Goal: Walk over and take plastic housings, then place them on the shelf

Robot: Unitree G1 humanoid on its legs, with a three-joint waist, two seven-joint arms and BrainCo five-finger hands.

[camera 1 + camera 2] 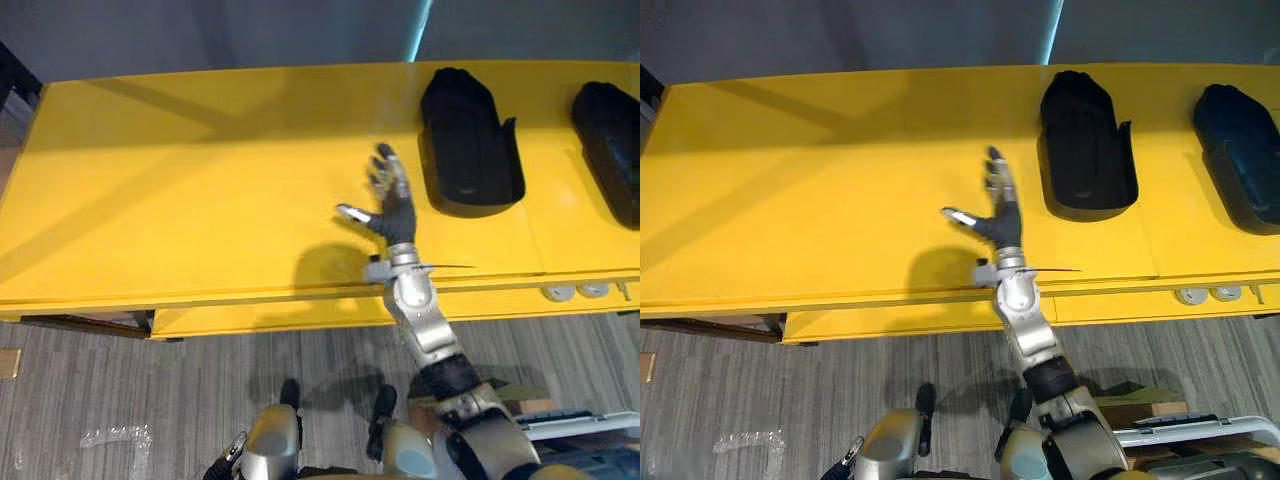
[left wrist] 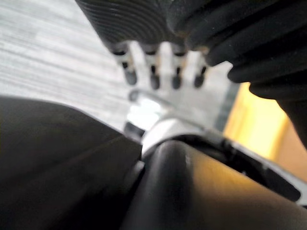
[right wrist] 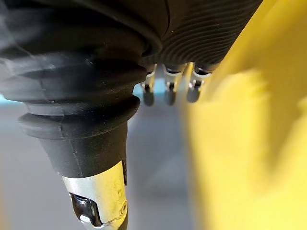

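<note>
Right robot hand splayed, empty, mid-frame, likely drawing back from housing on counter; left robot hand seemingly relaxed.

My right hand is over the shelf, near its front edge. Just right of the hand and a little beyond it, one plastic housing lies on the shelf. A second housing lies farther right, apart from the first. My left hand hangs low, over the floor in front of the shelf.
</note>
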